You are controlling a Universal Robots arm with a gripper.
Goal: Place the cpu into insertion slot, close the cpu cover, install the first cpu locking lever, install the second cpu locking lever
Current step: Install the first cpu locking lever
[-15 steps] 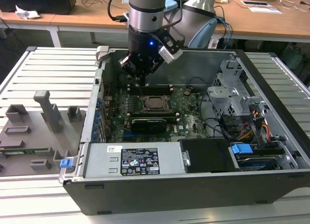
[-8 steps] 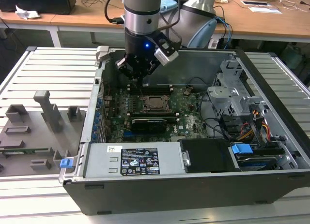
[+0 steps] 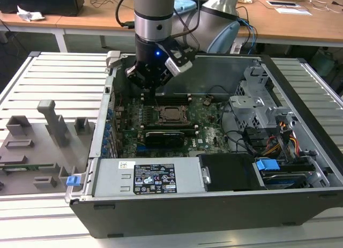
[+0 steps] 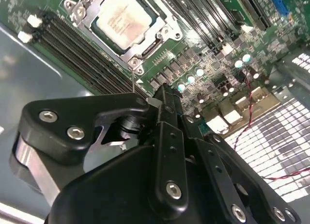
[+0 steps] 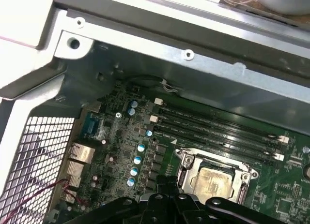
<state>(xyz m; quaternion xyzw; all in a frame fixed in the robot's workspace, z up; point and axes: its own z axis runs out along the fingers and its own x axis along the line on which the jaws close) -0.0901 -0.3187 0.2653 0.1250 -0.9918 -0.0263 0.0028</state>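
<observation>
The cpu [image 4: 122, 20] sits seated in the insertion slot [image 4: 154, 49], with the cpu cover [image 4: 99, 0] apparently folded down around it, though the angle leaves this uncertain. Memory slots [image 5: 218, 129] run beside the socket on the green motherboard [image 3: 206, 131]. The claw [image 4: 163, 96] hangs just above the board near the socket, its fingers [image 4: 167, 105] pressed together, gripping nothing. The open computer case [image 3: 300, 130] rests on a slatted counter [image 3: 59, 76].
</observation>
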